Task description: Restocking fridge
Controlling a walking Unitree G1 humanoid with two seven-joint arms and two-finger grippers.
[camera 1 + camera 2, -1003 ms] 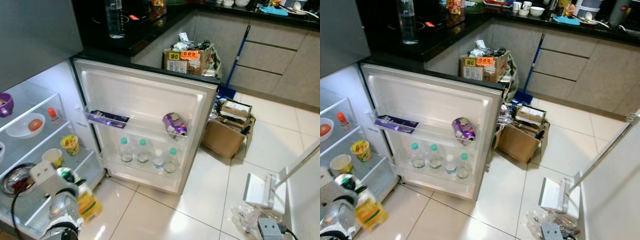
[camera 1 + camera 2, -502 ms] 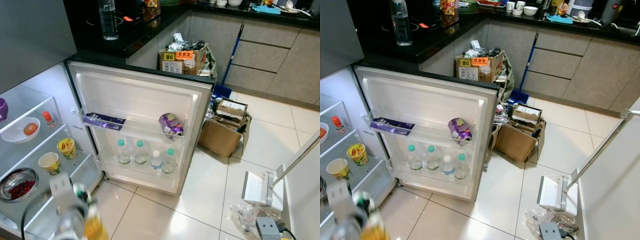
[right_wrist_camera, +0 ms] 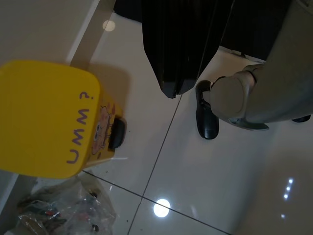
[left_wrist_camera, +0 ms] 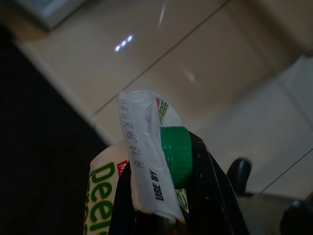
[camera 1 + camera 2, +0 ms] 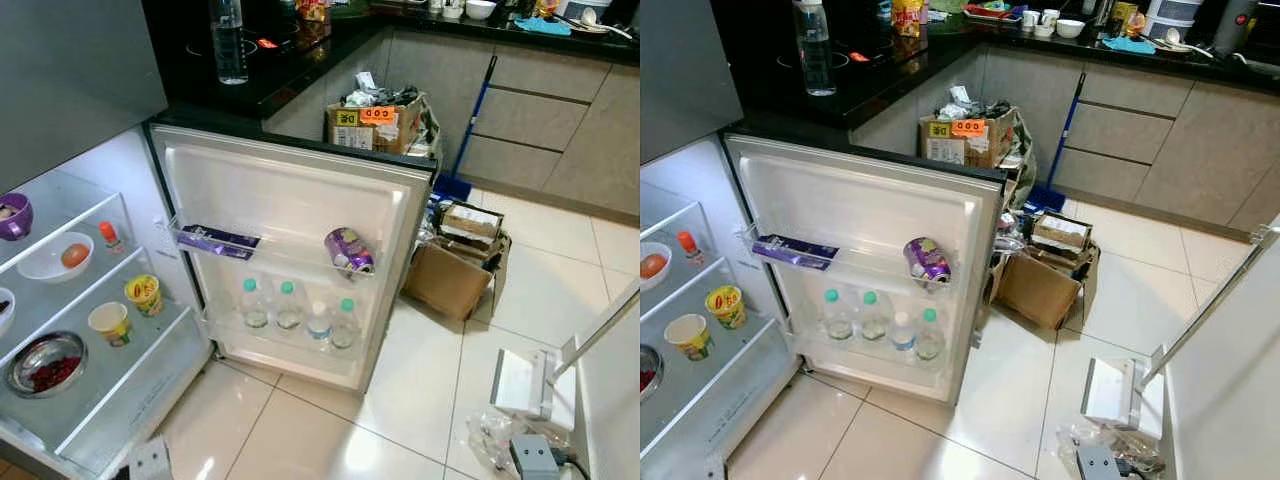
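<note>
The fridge stands open, its door (image 5: 300, 190) swung toward me with several green-capped water bottles (image 5: 290, 305), a purple packet (image 5: 348, 250) and a purple bar (image 5: 215, 240) in its racks. On the glass shelves (image 5: 120, 350) at the left are a bowl with an orange fruit (image 5: 60, 258), two paper cups (image 5: 145, 293) and a steel bowl (image 5: 45, 362). My left gripper (image 4: 168, 196) is shut on a juice carton (image 4: 142, 161) with a green cap (image 4: 176, 154), low over the floor. My right gripper (image 3: 83, 142) is shut on nothing, over the floor, clear of a yellow box (image 3: 44, 117) marked "UMM?".
Cardboard boxes (image 5: 455, 260) lie on the tiles right of the door, and a full box (image 5: 378, 120) and a blue broom (image 5: 470, 120) stand behind it. A white stand (image 5: 525, 385) and a plastic bag (image 5: 495, 435) sit at the lower right. A water bottle (image 5: 230, 40) is on the black counter.
My left arm, with the carton, has dropped out of the head views, which earlier showed it low at the fridge shelves. The camera has shifted slightly.
</note>
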